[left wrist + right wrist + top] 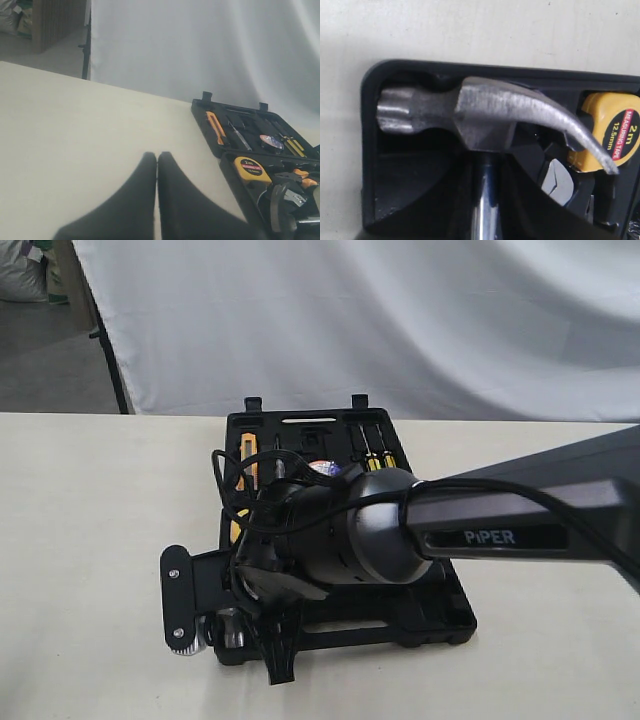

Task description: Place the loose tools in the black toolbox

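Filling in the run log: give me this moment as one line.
phase: placing hammer | right gripper: shut on hammer shaft, head at toolbox corner recess | left gripper: shut, empty, over table

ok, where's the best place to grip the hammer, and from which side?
Probably the steel neck just below the hammer head, approached from the shaft side with a finger either side. The neck is narrow and straight; the head is broad and the claw curves off. The right gripper sits there.
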Available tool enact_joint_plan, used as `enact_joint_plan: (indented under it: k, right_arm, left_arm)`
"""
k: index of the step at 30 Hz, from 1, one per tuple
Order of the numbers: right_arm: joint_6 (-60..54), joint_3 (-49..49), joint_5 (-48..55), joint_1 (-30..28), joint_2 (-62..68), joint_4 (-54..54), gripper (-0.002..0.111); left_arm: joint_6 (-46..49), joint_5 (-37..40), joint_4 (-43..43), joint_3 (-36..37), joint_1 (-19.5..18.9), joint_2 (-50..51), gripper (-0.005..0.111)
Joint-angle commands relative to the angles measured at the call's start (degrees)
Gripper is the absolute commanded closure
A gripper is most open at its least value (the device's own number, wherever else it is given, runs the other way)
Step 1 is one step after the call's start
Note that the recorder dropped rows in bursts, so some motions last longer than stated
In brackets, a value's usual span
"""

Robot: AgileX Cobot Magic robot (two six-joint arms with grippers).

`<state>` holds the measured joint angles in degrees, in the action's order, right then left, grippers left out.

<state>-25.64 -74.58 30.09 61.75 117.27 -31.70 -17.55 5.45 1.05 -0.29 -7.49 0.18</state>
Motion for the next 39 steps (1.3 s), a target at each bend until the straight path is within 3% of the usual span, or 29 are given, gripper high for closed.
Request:
enact_joint_plan:
  k: [1, 2, 7, 8, 16, 18, 21, 26, 34, 39]
  right_arm:
    - [1.1, 0.0, 0.4, 0.3, -0.2, 1.2, 0.102]
    - [1.2, 0.0, 0.5, 0.3, -0.2, 1.2, 0.097]
    - [1.2, 0.0, 0.8, 0.3, -0.3, 0.9, 0.022]
    - [1.2, 0.0, 1.3, 0.3, -0.6, 0.2, 0.016]
    - [1.9, 0.0, 2.0, 0.3, -8.1, 0.1, 0.015]
    - [1.9, 0.0, 2.3, 0.0, -10.8, 0.1, 0.022]
    - [2.0, 0.0, 3.1, -1.3, -13.2, 0.1, 0.046]
    - [8.4, 0.0, 3.6, -4.9, -14.8, 0.3, 0.105]
    - [18.2, 1.7, 2.9, -9.0, -13.2, 6.1, 0.108]
    - [18.9, 9.1, -4.3, -9.0, -8.1, 7.3, 0.108]
  left_arm:
    - [-0.3, -0.4, 0.3, -0.2, -1.5, -0.2, 0.106]
    - [-0.3, -0.4, 0.3, -0.2, -1.5, -0.2, 0.106]
    - [-0.3, -0.4, 0.3, -0.2, -1.5, -0.2, 0.106]
    - [-0.3, -0.4, 0.3, -0.2, -1.5, -0.2, 0.106]
    - [-0.3, -0.4, 0.3, -0.2, -1.5, -0.2, 0.106]
    - [-0.3, -0.4, 0.3, -0.2, -1.5, -0.2, 0.106]
    - [-0.3, -0.4, 0.3, -0.2, -1.5, -0.2, 0.106]
    - [-0.3, -0.4, 0.3, -0.2, -1.5, -0.2, 0.106]
    - [-0.3, -0.4, 0.3, -0.2, -1.5, -0.2, 0.106]
    - [-0.3, -0.4, 0.3, -0.2, -1.5, -0.2, 0.106]
